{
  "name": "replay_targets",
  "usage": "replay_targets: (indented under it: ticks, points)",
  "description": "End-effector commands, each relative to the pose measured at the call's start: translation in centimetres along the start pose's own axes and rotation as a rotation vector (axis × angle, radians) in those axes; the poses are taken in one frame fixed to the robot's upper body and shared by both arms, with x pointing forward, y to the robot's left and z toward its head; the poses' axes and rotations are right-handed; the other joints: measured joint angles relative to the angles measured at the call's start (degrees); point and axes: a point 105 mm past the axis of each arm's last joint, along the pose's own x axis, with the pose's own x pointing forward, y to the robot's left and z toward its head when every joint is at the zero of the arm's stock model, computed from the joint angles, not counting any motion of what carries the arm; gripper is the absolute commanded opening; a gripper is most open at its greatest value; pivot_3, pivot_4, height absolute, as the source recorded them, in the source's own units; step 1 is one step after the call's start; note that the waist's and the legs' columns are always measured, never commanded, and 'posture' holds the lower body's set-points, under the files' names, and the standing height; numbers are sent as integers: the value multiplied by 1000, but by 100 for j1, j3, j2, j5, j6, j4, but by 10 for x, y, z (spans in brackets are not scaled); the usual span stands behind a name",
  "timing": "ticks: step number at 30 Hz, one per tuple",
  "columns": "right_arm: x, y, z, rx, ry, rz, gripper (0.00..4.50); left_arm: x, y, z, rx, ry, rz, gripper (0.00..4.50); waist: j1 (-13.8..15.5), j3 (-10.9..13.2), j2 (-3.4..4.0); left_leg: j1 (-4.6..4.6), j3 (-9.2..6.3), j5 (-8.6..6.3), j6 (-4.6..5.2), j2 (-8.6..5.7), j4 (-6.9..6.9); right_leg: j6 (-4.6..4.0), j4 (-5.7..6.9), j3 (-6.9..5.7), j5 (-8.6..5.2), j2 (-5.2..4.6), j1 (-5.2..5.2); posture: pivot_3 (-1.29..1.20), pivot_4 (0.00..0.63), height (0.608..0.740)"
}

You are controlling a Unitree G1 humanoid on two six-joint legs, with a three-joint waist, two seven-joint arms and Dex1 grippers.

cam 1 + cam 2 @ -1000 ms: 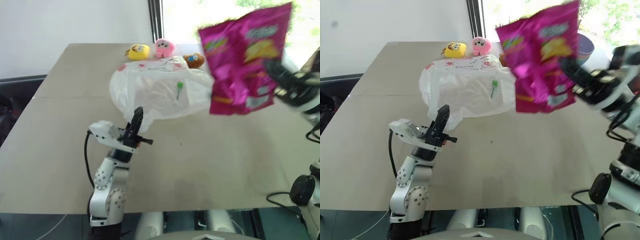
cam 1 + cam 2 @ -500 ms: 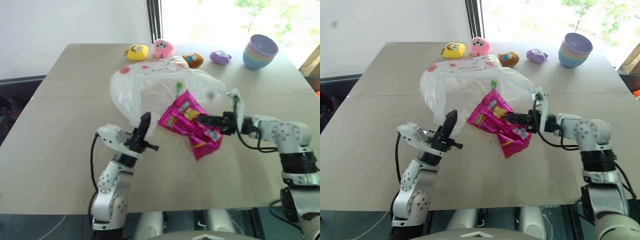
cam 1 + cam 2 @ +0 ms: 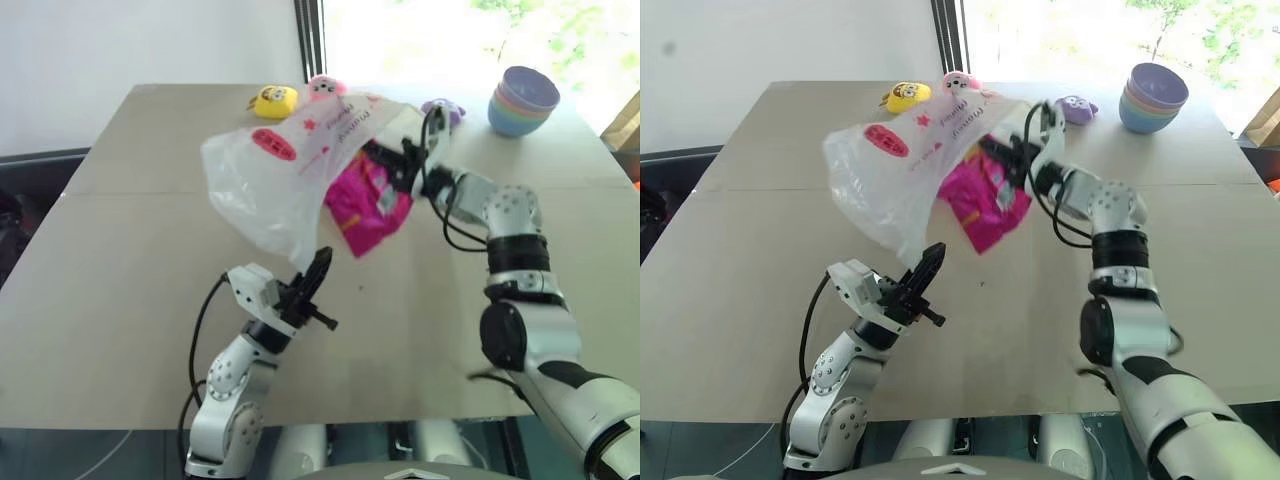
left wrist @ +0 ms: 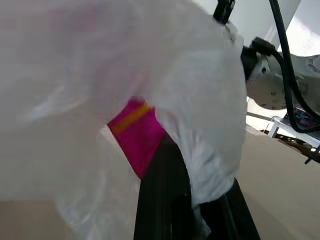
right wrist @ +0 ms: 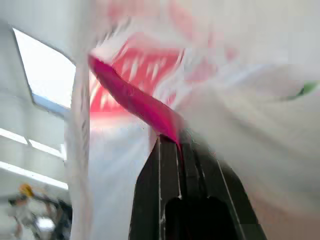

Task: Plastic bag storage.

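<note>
The lifted plastic bag (image 3: 290,170) and pink packet (image 3: 365,200) fill the middle, toys (image 3: 275,101) and bowls (image 3: 524,98) line the far edge, the near surface (image 3: 120,330) lies bare.

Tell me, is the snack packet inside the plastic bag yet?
Partly. Its upper end sits under the plastic bag's lifted film, while the snack packet's lower half hangs outside.

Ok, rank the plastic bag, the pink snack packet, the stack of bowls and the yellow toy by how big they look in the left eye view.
1. plastic bag
2. pink snack packet, partly hidden by the bag
3. stack of bowls
4. yellow toy
The bowls and toy sit farther from the camera, so their true sizes may differ.
</note>
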Motion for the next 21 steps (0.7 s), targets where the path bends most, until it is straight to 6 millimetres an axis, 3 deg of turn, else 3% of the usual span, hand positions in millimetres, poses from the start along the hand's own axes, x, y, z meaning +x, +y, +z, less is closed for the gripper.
replay_targets:
  ticks: [1,4,7,9,11,13,16,21]
  points:
    - [7,-1,31,97,-227,-62,76,-1,-2,1,11,-5,-9,0,1,0,0,-3,0,0,0,0,0,0,-2,-1,0,-1,0,0,150,740]
    - [12,-15,29,116,-298,-192,76,-2,0,3,18,-6,0,0,-15,0,0,-9,6,0,0,0,0,1,-3,2,0,-4,-6,0,150,740]
    - [15,-23,9,209,-257,-285,76,-2,4,4,24,-8,16,0,-56,0,0,-22,15,0,-1,0,0,1,7,11,0,-5,-24,0,150,740]
    - [16,-22,-9,230,-208,-322,592,-2,7,4,24,-14,32,0,-107,0,1,-22,18,1,-2,3,-2,1,13,13,0,-5,-29,0,150,740]
    - [18,-1,-35,167,-56,-225,1308,-1,9,5,23,-17,42,0,-116,0,2,-21,20,1,-3,5,-2,1,17,17,0,-5,-32,0,150,740]
    - [9,24,-61,-104,110,-91,2238,0,10,6,13,-25,50,0,-125,0,2,-25,16,2,-3,8,-1,1,18,15,0,-12,-34,0,150,740]
    - [-20,32,-84,-439,291,55,3213,-2,12,7,3,-32,63,0,-131,-3,3,-21,1,0,0,4,-4,3,12,30,1,-12,-36,0,150,740]
    - [-56,20,-60,-718,294,171,3213,-7,18,6,1,-29,89,0,-116,-5,1,-18,-7,-3,6,-7,2,7,16,29,3,-10,-35,0,150,740]
